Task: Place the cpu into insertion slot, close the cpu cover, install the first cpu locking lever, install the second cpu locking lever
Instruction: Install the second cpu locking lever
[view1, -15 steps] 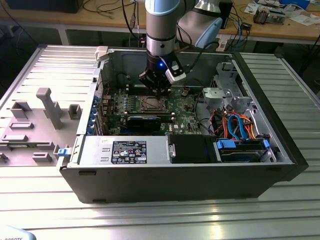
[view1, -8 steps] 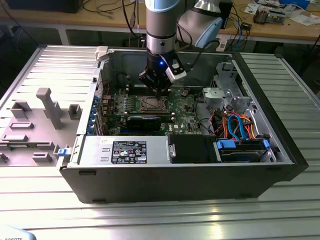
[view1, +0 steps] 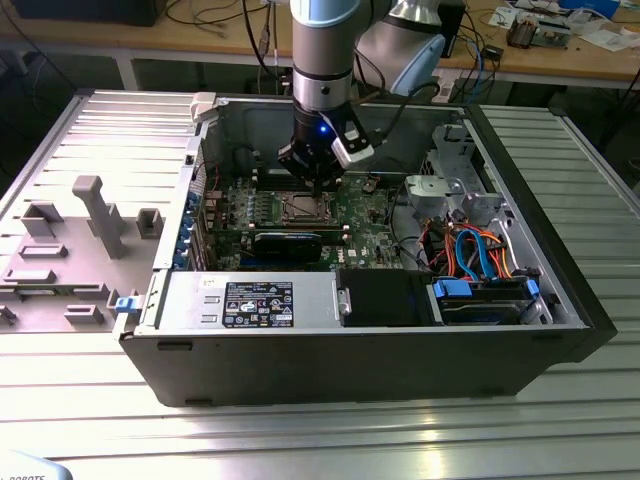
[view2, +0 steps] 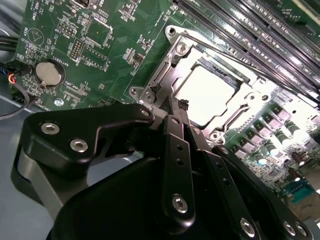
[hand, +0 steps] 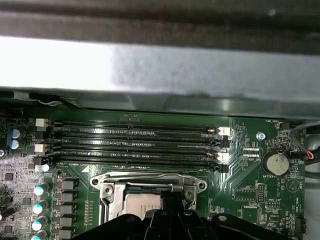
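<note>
One gripper (view1: 318, 178) hangs over the insertion slot (view1: 306, 208) in the exterior view. Second wrist view: fingers (view2: 181, 116) pressed together, empty, at the cpu cover (view2: 167, 75), which lies shut around the cpu (view2: 207, 95). First wrist view: memory slots (hand: 135, 145) run beside the socket.

bright glare on cpu (view2: 212, 95)
</note>
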